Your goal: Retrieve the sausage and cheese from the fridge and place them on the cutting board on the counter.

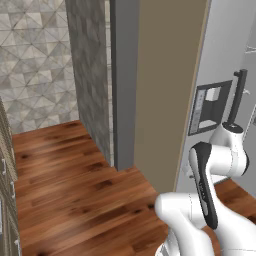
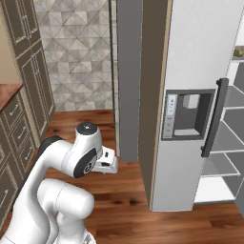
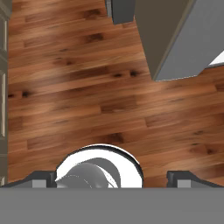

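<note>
Gripper wide open over wood floor (fridge beside)

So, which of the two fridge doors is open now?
The right door: behind the dispenser door's dark handle, the white shelves stand exposed. The dispenser door with the water dispenser is shut.

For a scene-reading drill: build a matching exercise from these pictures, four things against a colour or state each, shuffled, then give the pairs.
Things:
1. fridge
2. fridge handle
3. floor
4. gripper

Descriptions:
A. reddish-brown wood planks
B. dark grey vertical bar
C. open, holding nothing, facing down at the floor
D. light grey, right-hand door open on white shelves

Pairs: 1-D, 2-B, 3-A, 4-C
</note>
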